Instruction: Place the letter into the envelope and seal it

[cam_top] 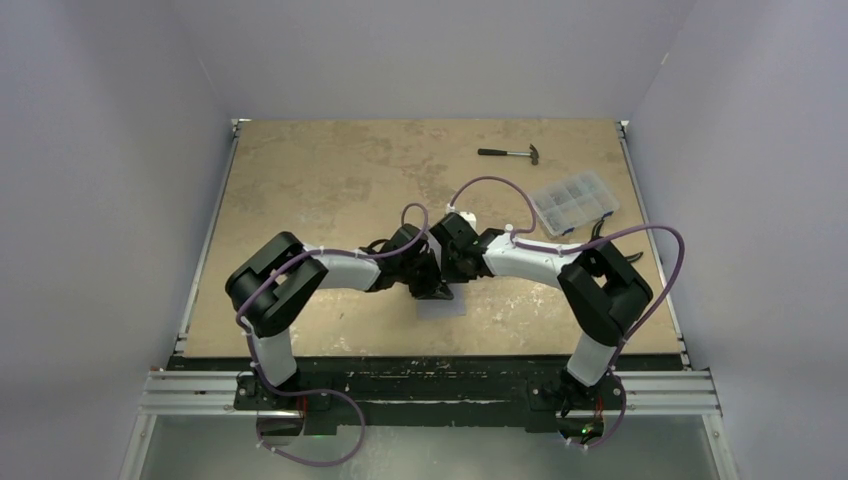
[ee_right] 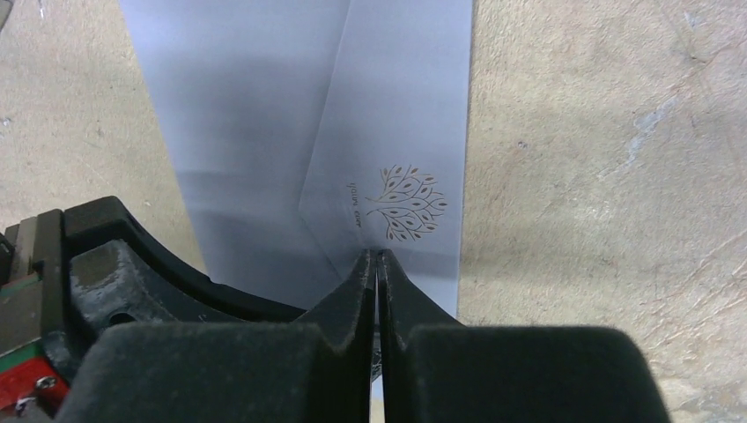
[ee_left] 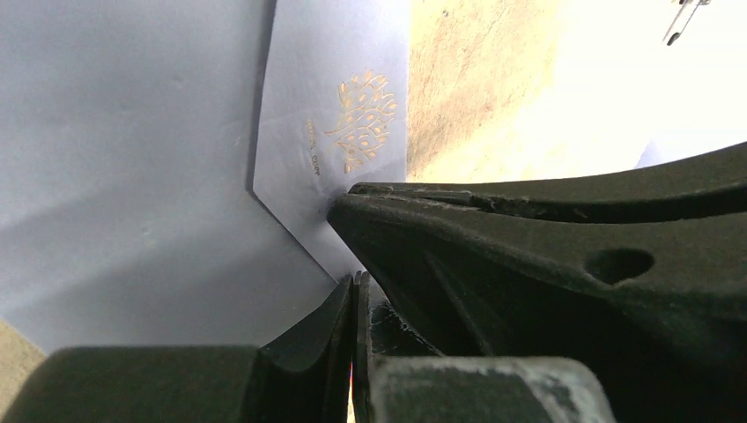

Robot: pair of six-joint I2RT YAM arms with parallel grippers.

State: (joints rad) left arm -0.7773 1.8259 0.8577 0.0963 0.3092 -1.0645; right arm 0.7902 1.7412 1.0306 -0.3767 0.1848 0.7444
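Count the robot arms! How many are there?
2. The left arm reaches in from the left, the right arm from the right, meeting over the envelope. None seem hidden.

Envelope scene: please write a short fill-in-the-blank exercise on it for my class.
The flap of the envelope bears a gold ____ emblem.
The left gripper and the right gripper both have their jaws ____.
Near the clear compartment box on the table lies a ____.
Missing words: tree; shut; hammer.
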